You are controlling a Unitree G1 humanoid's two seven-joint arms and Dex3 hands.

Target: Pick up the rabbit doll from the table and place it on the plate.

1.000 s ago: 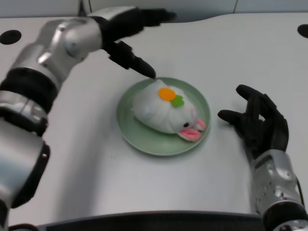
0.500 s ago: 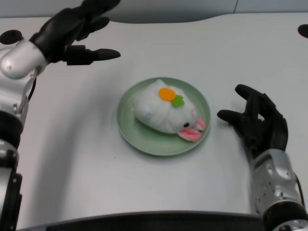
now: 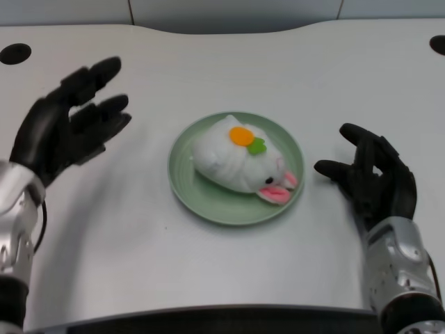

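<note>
rabbit doll (image 3: pixel 240 161): 1, lying on plate, well right of left robot hand | plate (image 3: pixel 186 188): 1, green, on white surface (image 3: pixel 229 264) | left robot hand (image 3: pixel 66 129): released, fingers spread, palm toward plate, grasping nothing

left forearm (image 3: pixel 14 229) cut by left edge, plate (image 3: pixel 201 198) centre hidden – under rabbit doll (image 3: pixel 240 161)

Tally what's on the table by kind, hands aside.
Rabbit doll: 1
Plate: 1
Total: 2
</note>
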